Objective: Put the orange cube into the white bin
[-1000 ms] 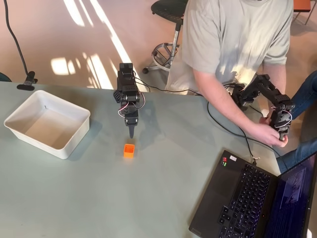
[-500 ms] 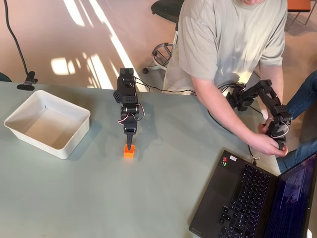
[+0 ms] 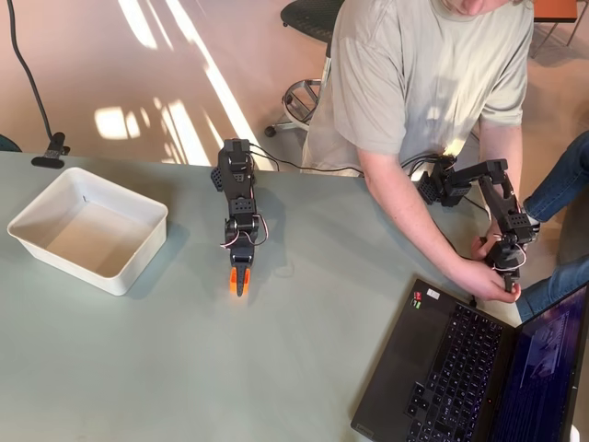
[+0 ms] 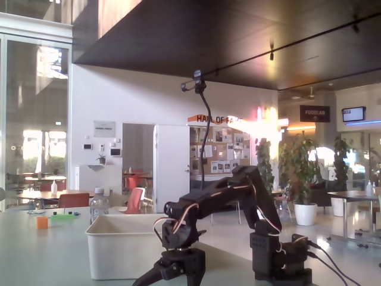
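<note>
The orange cube (image 3: 238, 281) sits at centre frame on the grey-green table (image 3: 184, 368) in the overhead view, the black gripper (image 3: 239, 287) straddling it with fingers spread; the white bin (image 3: 87, 228) stands well apart at left; the fixed view shows a "FOODLAB" sign (image 4: 314, 113).
</note>
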Motion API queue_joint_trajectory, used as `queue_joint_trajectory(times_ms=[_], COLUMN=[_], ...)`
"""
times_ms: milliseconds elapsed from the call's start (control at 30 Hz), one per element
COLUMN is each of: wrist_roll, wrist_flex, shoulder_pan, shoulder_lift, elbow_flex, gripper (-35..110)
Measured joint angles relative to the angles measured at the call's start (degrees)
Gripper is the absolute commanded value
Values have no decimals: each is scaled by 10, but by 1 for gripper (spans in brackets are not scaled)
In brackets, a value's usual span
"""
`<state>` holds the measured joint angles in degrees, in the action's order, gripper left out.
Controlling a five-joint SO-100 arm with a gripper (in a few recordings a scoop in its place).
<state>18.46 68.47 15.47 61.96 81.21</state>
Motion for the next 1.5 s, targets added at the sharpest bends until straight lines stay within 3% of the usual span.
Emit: queue_joint_trajectory(times_ms=[200, 533, 1000, 1500], wrist_roll=[0, 0, -8, -9], wrist_flex=[-1, -3, -8, -8], shoulder_pan=[-11, -25, -3, -12], shoulder_lift=[0, 0, 0, 0], elbow_flex=[-1, -1, -18, -18], gripper=[90, 56, 28, 24])
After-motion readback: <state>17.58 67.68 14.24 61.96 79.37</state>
